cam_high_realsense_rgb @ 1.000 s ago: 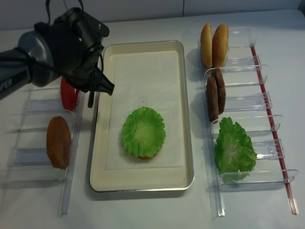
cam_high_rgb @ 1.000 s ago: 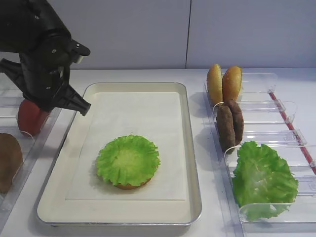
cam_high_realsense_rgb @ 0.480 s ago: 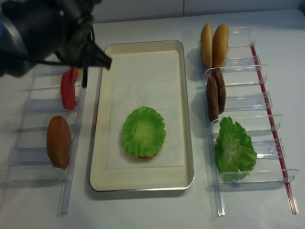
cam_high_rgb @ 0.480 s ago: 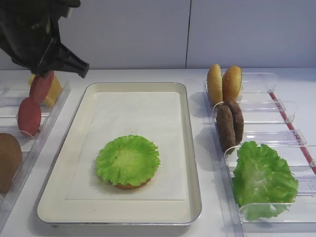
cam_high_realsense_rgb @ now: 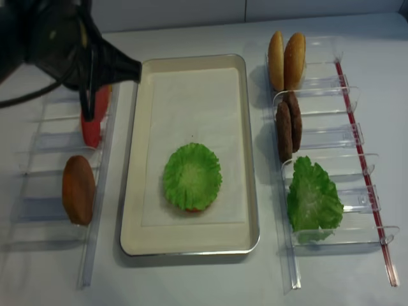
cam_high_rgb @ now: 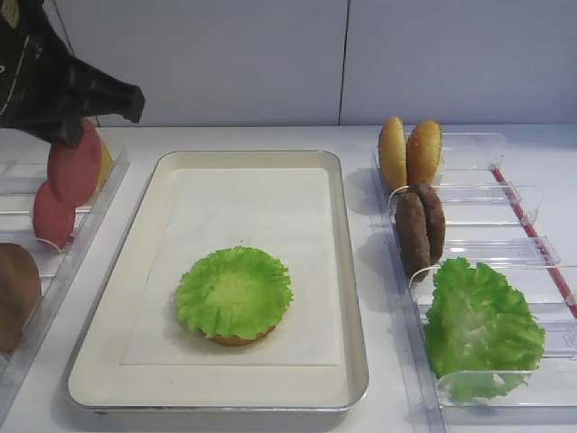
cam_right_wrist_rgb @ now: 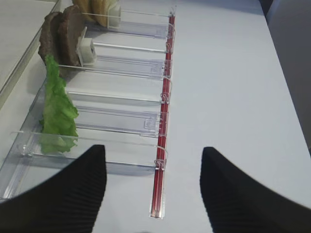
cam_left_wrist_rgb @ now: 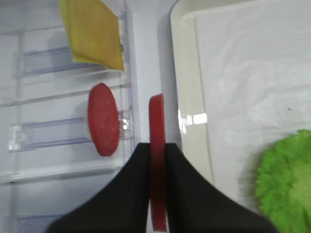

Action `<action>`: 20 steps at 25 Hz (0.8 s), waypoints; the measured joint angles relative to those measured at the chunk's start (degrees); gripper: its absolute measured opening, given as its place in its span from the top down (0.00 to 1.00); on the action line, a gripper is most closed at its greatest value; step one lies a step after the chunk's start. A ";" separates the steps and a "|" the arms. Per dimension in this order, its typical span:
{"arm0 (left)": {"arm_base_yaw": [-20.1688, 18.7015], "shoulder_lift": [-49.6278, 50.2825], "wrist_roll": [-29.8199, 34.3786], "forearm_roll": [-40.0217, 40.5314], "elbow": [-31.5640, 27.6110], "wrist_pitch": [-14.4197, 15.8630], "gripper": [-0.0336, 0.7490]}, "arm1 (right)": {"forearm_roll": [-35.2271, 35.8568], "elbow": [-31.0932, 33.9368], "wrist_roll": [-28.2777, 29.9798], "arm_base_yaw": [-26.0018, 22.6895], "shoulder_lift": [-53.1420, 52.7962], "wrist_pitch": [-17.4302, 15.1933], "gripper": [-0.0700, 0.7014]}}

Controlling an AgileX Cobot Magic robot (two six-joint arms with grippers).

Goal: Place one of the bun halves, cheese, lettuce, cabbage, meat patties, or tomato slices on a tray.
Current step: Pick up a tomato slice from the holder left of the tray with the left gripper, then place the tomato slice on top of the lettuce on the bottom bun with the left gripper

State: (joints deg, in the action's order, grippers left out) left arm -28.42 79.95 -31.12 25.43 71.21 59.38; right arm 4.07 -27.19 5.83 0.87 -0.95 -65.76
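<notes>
My left gripper (cam_left_wrist_rgb: 156, 151) is shut on a red tomato slice (cam_left_wrist_rgb: 156, 116), held on edge in the air over the gap between the left bins and the tray (cam_left_wrist_rgb: 187, 97). In the high view the held slice (cam_high_rgb: 77, 171) hangs below the gripper (cam_high_rgb: 70, 135). A second tomato slice (cam_left_wrist_rgb: 102, 119) stands in its bin, and the yellow cheese (cam_left_wrist_rgb: 95, 34) lies behind it. On the cream tray (cam_high_rgb: 347, 271) a lettuce leaf (cam_high_rgb: 233, 293) covers a bun half. My right gripper (cam_right_wrist_rgb: 153, 194) is open over bare table.
Clear bins on the right hold two bun halves (cam_high_rgb: 410, 152), two meat patties (cam_high_rgb: 420, 225) and a lettuce leaf (cam_high_rgb: 482, 329), with a red strip (cam_right_wrist_rgb: 165, 116) along their outer side. A brown rounded piece (cam_high_realsense_rgb: 78, 189) sits in a left bin.
My left gripper has risen out of the left bin with a tomato slice clamped in it, leaving the other slice standing. Tray and right bins are unchanged.
</notes>
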 joint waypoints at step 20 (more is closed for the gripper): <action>15.23 -8.34 48.73 -64.59 -16.21 -13.71 0.92 | -0.12 0.00 0.00 0.00 0.00 0.00 0.33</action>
State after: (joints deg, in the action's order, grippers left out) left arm -13.19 71.61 17.61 -39.16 55.01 45.67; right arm 3.95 -27.19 5.83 0.87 -0.95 -65.76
